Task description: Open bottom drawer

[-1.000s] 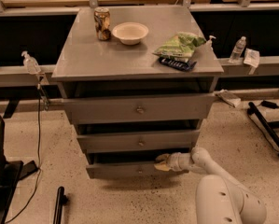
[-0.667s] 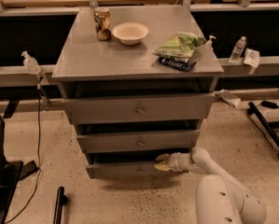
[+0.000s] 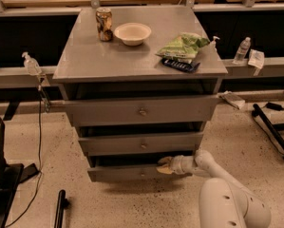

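The grey three-drawer cabinet (image 3: pixel 141 61) stands in the middle of the view. Its bottom drawer (image 3: pixel 127 174) is the lowest grey front, with a small round knob (image 3: pixel 142 174) at its centre; it stands pulled out a little, with a dark gap above it. My gripper (image 3: pixel 163 166) reaches in from the right on the white arm (image 3: pixel 217 184). Its pale fingertips sit at the top edge of the bottom drawer front, right of the knob. The middle drawer (image 3: pixel 141 144) and top drawer (image 3: pixel 141 110) are above.
On the cabinet top are a can (image 3: pixel 104 24), a white bowl (image 3: pixel 132 33), a green chip bag (image 3: pixel 182 45) and a dark flat object (image 3: pixel 180 65). Benches with bottles run behind. A black stand (image 3: pixel 272 127) lies on the floor at right, dark gear and cables at left.
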{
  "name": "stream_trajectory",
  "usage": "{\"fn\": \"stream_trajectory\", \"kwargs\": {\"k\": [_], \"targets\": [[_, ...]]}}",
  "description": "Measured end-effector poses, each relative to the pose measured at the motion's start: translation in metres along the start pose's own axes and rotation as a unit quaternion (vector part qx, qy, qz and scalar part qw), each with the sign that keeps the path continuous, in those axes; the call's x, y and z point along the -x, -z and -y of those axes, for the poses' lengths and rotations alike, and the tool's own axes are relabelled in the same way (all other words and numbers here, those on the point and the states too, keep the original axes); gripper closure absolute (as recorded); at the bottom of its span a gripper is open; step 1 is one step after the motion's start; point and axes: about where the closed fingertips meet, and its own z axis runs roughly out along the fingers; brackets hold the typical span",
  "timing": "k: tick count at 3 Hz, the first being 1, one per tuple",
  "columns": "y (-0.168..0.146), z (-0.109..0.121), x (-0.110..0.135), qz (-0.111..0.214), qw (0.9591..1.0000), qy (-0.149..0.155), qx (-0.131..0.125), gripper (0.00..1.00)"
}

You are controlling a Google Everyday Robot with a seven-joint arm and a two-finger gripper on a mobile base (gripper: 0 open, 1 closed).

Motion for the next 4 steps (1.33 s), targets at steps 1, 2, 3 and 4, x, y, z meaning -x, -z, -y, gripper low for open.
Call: {"fn": "stream_trajectory", "kwargs": {"k": [1,2,3,4], "targets": [[0.0,0.0,0.0,0.0,1.0,0.0,0.0,0.56],[-0.001,-0.001,0.0,0.0,1.0,0.0,0.001,0.24],[-0.001,-0.001,0.0,0.0,1.0,0.0,0.001,0.02],[0.001,-0.004,-0.012,-0.004,1.0,-0.006,0.003,0.12]]}}
